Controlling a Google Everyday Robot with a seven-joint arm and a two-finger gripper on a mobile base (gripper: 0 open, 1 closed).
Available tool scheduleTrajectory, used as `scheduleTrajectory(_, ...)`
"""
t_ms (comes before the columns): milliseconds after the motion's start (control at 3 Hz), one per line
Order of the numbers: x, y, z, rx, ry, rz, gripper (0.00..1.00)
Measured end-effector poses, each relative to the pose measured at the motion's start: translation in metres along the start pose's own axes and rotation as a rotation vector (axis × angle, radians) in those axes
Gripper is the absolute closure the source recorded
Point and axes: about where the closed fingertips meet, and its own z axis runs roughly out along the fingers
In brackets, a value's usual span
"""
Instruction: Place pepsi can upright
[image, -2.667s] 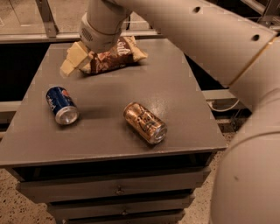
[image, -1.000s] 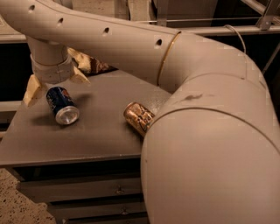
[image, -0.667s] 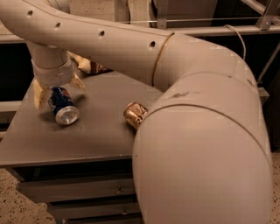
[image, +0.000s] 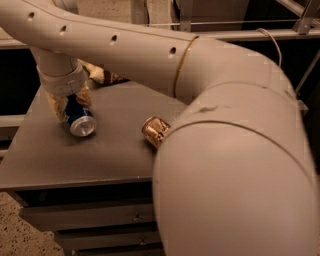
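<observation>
Item: pepsi can (image: 80, 121), a dark blue metal cylinder with its silver end toward me, lying on its side at the left of the matte grey desk (image: 60, 160). My hand (image: 70, 106) has just dropped over its far end; whether it is clenched I cannot tell. Uprighting still pending. Adjacent: glossy gold-brown can (image: 154, 131), crinkled snack bag (image: 102, 75).

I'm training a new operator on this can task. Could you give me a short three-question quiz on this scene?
1. True or false: the pepsi can stands upright.
2. What partly hides the gold can?
3. The gripper is: A) at the gold can; B) at the pepsi can; C) out of view.

Key: 1 false, it lies on its side. 2 the robot's arm. 3 B.
</observation>
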Motion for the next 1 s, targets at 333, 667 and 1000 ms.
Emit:
scheduleTrajectory(333,-0.016,-0.016,-0.033,-0.002,-0.149,-0.055,1.0)
scheduleTrajectory(667,-0.007,-0.036,-0.052,-0.045,-0.324,-0.185,1.0)
scheduleTrajectory(1000,0.001,-0.045,-0.054,-0.103,-0.454,-0.269,1.0)
